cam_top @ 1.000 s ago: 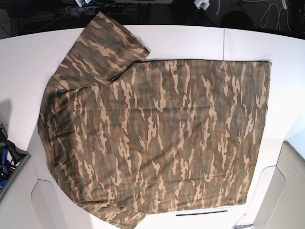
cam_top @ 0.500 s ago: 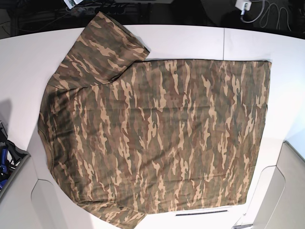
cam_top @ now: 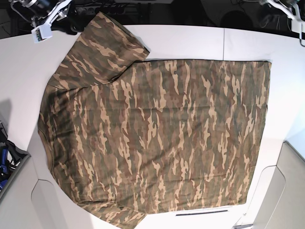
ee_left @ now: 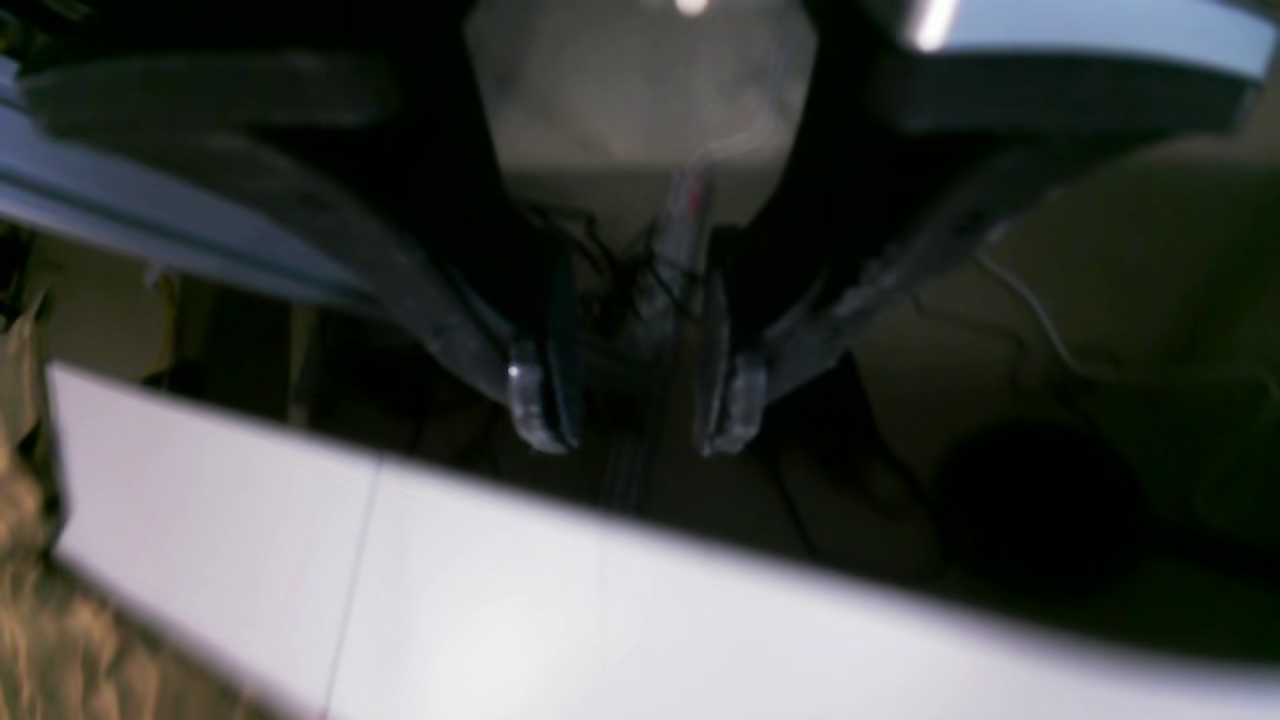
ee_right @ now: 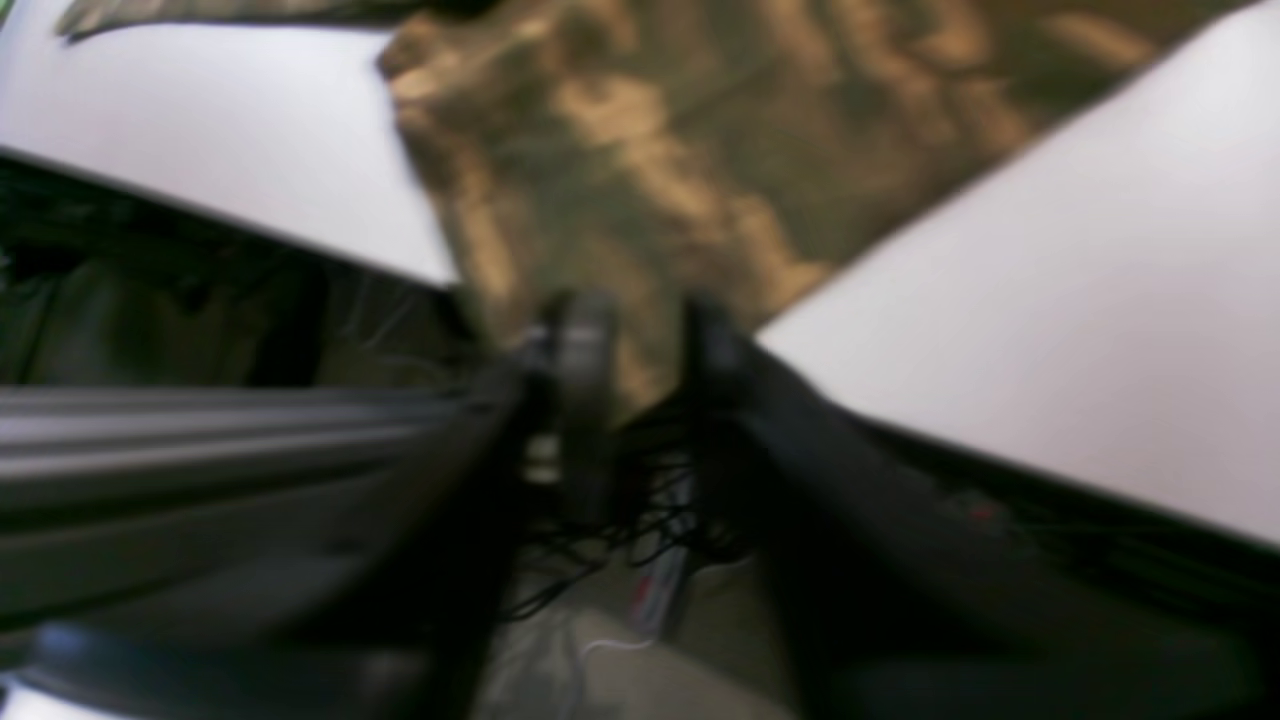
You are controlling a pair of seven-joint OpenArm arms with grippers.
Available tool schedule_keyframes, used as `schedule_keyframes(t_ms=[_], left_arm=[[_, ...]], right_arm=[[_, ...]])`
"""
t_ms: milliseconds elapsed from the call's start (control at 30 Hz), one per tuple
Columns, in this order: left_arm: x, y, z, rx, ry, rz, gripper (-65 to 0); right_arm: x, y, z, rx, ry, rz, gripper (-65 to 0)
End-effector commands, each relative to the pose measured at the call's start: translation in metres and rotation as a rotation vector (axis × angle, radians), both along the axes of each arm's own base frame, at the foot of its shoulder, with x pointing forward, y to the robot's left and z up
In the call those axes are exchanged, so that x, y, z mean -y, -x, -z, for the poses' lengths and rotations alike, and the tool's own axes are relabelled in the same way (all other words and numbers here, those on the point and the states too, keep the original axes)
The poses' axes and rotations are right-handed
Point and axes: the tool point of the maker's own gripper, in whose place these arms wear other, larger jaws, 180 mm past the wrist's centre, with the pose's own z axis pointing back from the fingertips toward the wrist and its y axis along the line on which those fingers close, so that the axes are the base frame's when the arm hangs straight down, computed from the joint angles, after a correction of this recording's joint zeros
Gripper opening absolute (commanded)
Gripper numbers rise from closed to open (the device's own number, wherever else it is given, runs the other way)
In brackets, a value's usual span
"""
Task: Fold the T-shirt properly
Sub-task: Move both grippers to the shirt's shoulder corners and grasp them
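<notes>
The camouflage T-shirt [cam_top: 157,138] lies spread flat on the white table [cam_top: 186,40], one short sleeve [cam_top: 107,45] pointing to the far left corner. My right gripper [cam_top: 42,27] hovers at the far left edge, just left of that sleeve. In the blurred right wrist view its fingers [ee_right: 585,345] stand apart, the right gripper [ee_right: 648,340] is open, and the T-shirt [ee_right: 700,150] shows beyond it. My left gripper [cam_top: 298,21] hangs at the far right corner. From the left wrist the left gripper [ee_left: 640,410] is open and empty beyond the table edge [ee_left: 600,620], with the T-shirt [ee_left: 30,620] at the frame's left.
Past the table's far edge is dark floor with cables [cam_top: 114,7]. A dark bin with blue items [cam_top: 7,164] sits at the left edge. Grey cut-out panels [cam_top: 271,195] flank the table's near corners. A seam [cam_top: 224,43] runs across the table top.
Both arms have come into the base view at the far corners, right arm on the left, left arm on the right. The T-shirt has not moved.
</notes>
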Motion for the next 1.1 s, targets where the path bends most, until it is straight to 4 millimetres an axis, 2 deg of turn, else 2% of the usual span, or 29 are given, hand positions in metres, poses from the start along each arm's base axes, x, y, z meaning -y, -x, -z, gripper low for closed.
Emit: schedule_keyframes(t_ms=[0,67,167,433,567,733,867,1067], left_arm=[[-0.008,-0.009,-0.014,0.042,-0.025,0.019,-40.7],[-0.015,-0.019,-0.021,0.066,-0.048,0.036,-36.1],[-0.021,-0.036,-0.029,0.100,-0.072,0.064,-30.1],[-0.044,-0.080,-0.050,0.200,-0.195,0.109,-29.9],[-0.055,-0.094,-0.053,0.226,-0.204,0.096,-23.9],[-0.076,-0.115,-0.048,0.250,-0.187,0.046,-23.7],[-0.081,-0.130,-0.028,0.222,-0.150,0.041,-23.7],[-0.075,-0.150,0.001,0.185,-0.129,0.054,-23.7]], right_arm=[[0.008,-0.013,-0.010,0.048,0.008,0.024,-41.9],[0.023,-0.025,-0.010,0.068,0.037,0.076,-36.2],[0.039,-0.036,-0.001,0.061,0.061,0.137,-34.4],[0.057,-0.040,0.038,-0.018,0.040,0.197,-34.4],[0.041,-0.034,0.048,-0.044,-0.008,0.139,-34.4],[0.007,-0.031,0.055,-0.066,-0.061,0.074,-34.4],[-0.015,-0.035,0.057,-0.061,-0.094,0.052,-34.4],[-0.036,-0.035,0.059,-0.063,-0.149,0.077,-34.4]])
